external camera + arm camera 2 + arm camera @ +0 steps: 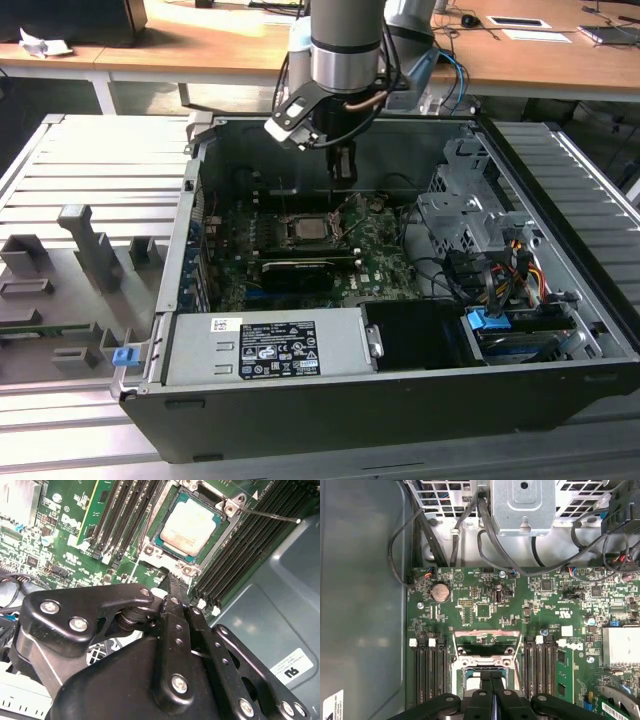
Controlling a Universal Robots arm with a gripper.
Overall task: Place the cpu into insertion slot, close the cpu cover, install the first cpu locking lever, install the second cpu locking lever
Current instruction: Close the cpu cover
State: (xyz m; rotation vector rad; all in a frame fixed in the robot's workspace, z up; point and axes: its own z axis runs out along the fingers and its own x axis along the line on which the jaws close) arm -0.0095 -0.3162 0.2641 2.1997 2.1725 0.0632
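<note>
Desk (90, 170): grooved grey metal surface carrying everything below.
Grey holders (95, 245): several moulded blocks along the desk's edge on the exterior view's left.
Computer case (400, 420): lies open on the middle of the desk and reaches toward its edge on the exterior view's right.
Power supply (270, 348): silver box inside the case, against its near wall.
Motherboard (380, 255): green board flat on the case floor.
Insertion slot (148, 550): silver-rimmed socket in the middle of the board, between banks of black memory slots.
Cpu (192, 524): lies flat inside the insertion slot, pale face up.
Cpu cover (485, 631): silver frame at the slot's edge. I cannot tell whether it is raised or down.
Gripper (343, 165): hangs just above the board beside the slot. In both wrist views (175, 582) (491, 677) its fingers are pressed together with nothing between them.
Locking lever (270, 514): thin wire rod sticking out from a slot corner, unlatched.
Drive cage (465, 215): perforated metal frame toward the exterior view's right.
Cables (500, 265): coloured bundle beside the cage.
</note>
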